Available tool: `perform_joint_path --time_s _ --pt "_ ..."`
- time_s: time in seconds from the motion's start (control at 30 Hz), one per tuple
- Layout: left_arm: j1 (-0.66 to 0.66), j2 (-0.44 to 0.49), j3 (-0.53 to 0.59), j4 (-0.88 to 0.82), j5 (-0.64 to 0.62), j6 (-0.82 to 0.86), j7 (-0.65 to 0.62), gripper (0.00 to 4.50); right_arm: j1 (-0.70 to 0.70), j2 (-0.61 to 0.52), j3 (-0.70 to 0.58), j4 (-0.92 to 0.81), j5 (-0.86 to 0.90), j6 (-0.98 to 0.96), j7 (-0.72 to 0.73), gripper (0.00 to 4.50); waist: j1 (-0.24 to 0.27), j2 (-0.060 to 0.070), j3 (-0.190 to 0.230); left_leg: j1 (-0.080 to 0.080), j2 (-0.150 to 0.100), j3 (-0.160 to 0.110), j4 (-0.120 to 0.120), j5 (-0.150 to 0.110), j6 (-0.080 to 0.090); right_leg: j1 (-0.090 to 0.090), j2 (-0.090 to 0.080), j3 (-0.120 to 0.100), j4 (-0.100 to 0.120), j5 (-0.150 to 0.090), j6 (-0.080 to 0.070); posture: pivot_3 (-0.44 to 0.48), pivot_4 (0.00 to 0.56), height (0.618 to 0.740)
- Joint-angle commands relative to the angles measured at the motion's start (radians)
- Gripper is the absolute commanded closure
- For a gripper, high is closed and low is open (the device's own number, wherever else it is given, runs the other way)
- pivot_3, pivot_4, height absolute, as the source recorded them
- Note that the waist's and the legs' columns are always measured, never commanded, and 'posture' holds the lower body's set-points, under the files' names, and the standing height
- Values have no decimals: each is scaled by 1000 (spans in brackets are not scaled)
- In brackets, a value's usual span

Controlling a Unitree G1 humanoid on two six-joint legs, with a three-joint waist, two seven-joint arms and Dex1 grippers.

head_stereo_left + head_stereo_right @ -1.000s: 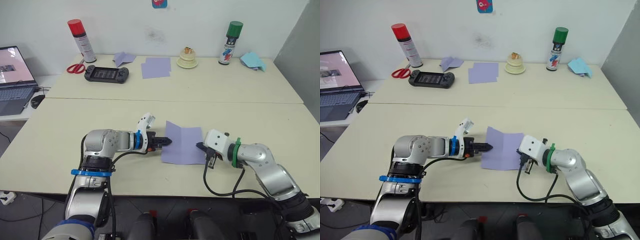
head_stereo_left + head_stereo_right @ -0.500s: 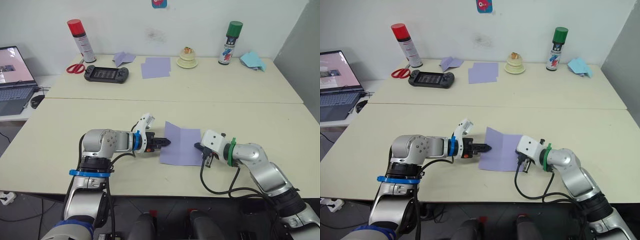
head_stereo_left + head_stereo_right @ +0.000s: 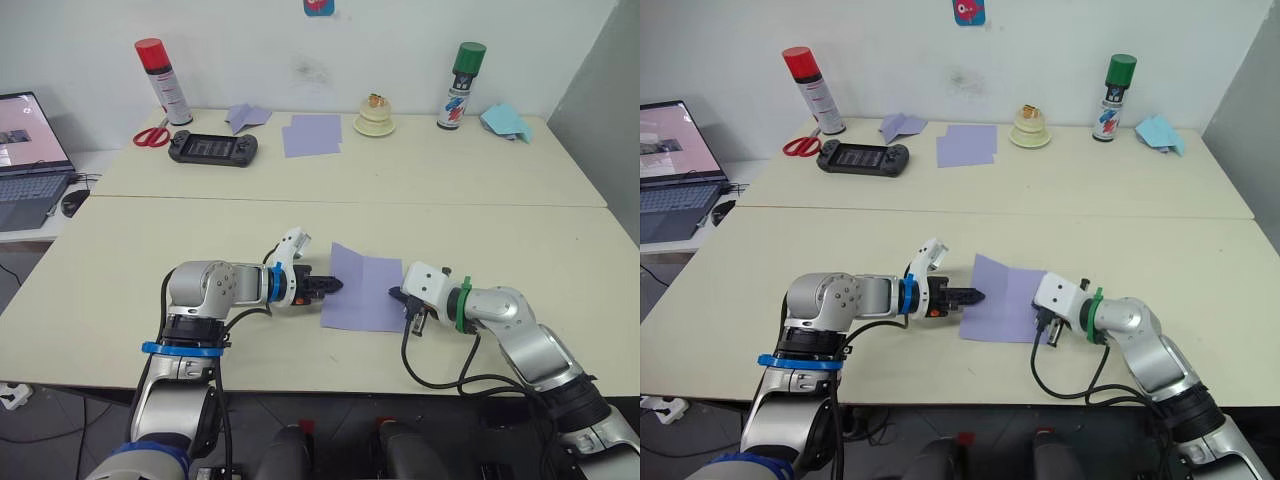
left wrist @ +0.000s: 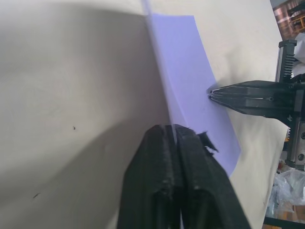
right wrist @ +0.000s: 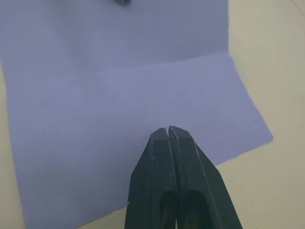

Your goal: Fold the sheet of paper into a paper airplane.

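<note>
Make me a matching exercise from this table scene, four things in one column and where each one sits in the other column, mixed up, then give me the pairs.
Things:
1. sheet of paper
2. scissors
3. red-capped can
4. green-capped can

Places:
A. far side of the table, on the robot's right, beside the light-blue paper
B. flat on the table just left of the game controller
C. between the left gripper and the right gripper
D. upright at the far left, just behind the scissors

Pairs: 1-C, 2-B, 3-D, 4-A
</note>
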Motion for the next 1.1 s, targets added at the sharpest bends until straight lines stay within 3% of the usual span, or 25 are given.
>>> perform_joint_path --time_s 0.03,0.23,0.37,0.47,0.63,0.97,1.1 --pt "0 16 42 -47 -21 2 0 3141 -4 -1 -4 -8 2 -23 2 4500 0 0 0 0 0 0 0 0 0 0 0 0 0 0 0 0 150 740" --pt "-11 91 106 -46 -9 -28 4 1318 -10 4 1 2 0 -30 4 4500 -1 0 0 0 0 0 0 0 0 0 0 0 0 0 0 0 150 740" --pt "-64 101 166 -35 29 -281 -9 102 -13 2 -3 7 1 -35 9 4500 2 0 0 0 0 0 0 0 0 0 0 0 0 0 0 0 150 740" --pt "-93 105 118 -109 56 -469 -92 102 -13 -2 -5 11 1 -40 14 4500 6 -1 1 -1 0 0 0 1 -2 0 0 -1 -1 0 0 0 150 740" --pt "-74 109 -74 -198 167 -718 -236 1336 -17 -3 -6 17 3 -43 19 4500 11 -1 1 0 -1 2 -6 3 -5 1 -2 1 -9 1 0 0 150 740" --pt "22 69 -297 -208 301 -785 -260 4433 -23 -1 -10 28 2 -43 21 4500 5 -1 1 -1 -1 1 -12 2 -4 0 -2 0 -14 2 0 0 150 740" --pt "73 147 -370 -192 365 -735 -296 4474 -20 3 -10 27 2 -41 18 4500 1 -1 1 -1 -1 1 -12 1 0 0 -2 0 -13 2 -1 0 150 740"
